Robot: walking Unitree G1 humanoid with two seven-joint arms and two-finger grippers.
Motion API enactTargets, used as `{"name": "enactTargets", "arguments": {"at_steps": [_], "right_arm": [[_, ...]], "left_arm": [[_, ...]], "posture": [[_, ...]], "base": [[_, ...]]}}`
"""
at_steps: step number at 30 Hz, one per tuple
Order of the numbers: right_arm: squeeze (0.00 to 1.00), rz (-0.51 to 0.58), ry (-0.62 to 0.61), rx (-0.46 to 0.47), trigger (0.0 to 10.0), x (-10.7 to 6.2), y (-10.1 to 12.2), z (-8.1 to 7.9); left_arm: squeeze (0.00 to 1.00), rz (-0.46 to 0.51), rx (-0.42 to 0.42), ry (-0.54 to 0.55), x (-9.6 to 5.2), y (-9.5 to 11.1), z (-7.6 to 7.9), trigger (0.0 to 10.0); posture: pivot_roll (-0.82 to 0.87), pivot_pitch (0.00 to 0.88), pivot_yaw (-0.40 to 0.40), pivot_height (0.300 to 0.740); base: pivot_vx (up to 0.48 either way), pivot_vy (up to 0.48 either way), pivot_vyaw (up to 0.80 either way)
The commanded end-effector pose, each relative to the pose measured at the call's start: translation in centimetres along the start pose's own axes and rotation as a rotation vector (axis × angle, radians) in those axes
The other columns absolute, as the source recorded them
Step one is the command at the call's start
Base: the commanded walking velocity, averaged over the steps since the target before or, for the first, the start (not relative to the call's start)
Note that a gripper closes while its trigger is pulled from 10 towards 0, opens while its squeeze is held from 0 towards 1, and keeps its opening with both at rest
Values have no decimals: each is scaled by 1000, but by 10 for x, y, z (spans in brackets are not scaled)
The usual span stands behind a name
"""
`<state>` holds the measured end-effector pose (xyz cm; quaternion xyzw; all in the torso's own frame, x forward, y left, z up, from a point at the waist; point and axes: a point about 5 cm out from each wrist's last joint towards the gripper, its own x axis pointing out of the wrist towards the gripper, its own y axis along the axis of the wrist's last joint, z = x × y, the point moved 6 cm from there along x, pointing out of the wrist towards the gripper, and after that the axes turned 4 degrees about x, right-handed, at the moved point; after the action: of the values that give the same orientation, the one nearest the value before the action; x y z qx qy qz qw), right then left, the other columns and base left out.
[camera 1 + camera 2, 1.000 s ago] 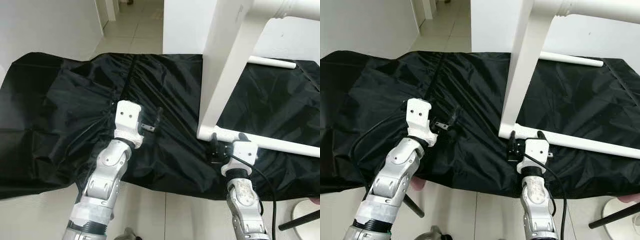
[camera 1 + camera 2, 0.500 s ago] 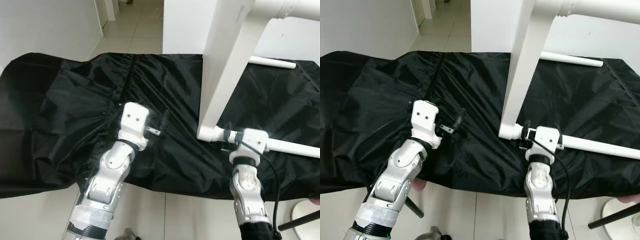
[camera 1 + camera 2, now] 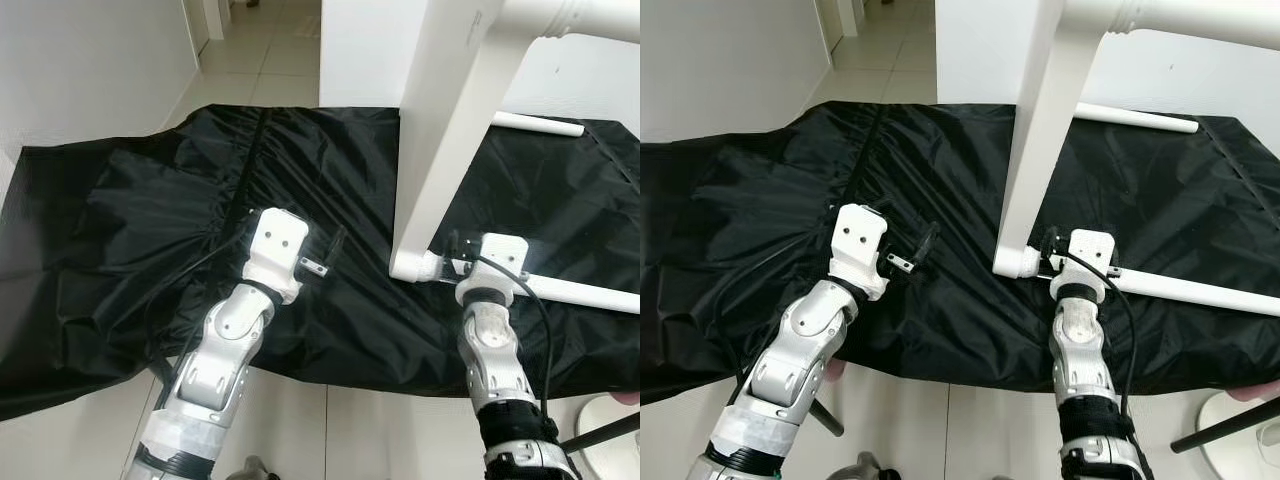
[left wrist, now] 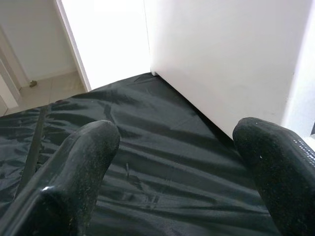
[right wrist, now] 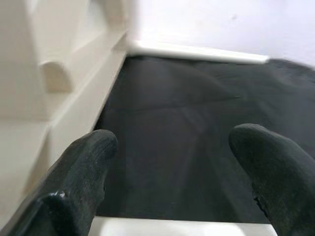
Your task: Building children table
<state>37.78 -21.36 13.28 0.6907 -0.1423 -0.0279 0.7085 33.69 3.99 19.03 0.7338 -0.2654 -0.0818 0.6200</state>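
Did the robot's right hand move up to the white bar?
Yes. The right gripper was just short of the white bar a second ago; now it has moved forward and its fingers straddle the bar beside the leg.

One white table frame, one black sheet, two pincers: left, right.

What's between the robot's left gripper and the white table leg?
Just bare black cloth between left gripper and leg, as the eye views show.
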Motion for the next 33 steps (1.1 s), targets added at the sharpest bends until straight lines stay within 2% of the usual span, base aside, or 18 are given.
{"name": "enactTargets", "arguments": {"at_steps": [1,7,12,15,16,19,25,28,33], "right_arm": [[0,-6,19,17,10000,2,-2,-3],[0,-29,96,32,10000,12,-3,-18],[0,-37,117,55,10000,14,-4,-21],[0,-42,192,72,10000,15,-4,-35],[0,-42,192,72,10000,15,-4,-35],[0,-49,259,79,10000,12,-5,-49],[0,-63,329,100,10000,6,-8,-64],[0,-66,342,107,10000,4,-9,-67],[0,-74,412,126,10000,-3,-11,-83]], "left_arm": [[0,7,25,12,1,3,-3,10000],[0,12,33,15,3,5,-2,10000],[0,13,36,14,3,6,-2,10000],[0,16,42,13,3,7,-3,10000],[0,16,42,13,3,7,-3,10000],[0,16,48,12,4,7,-3,10000],[0,20,52,14,5,9,-3,10000],[0,21,52,14,5,9,-3,10000],[0,21,57,15,5,9,-3,10000]], "posture": [[25,0,18,740],[30,0,18,740],[30,0,19,740],[34,0,22,740],[34,0,22,740],[35,0,25,740],[37,0,24,740],[37,0,24,740],[38,0,25,740]], "base": [[0,0,0],[0,0,0],[0,0,0],[0,0,0],[0,0,0],[0,0,0],[0,0,0],[0,0,0],[0,0,0]]}}
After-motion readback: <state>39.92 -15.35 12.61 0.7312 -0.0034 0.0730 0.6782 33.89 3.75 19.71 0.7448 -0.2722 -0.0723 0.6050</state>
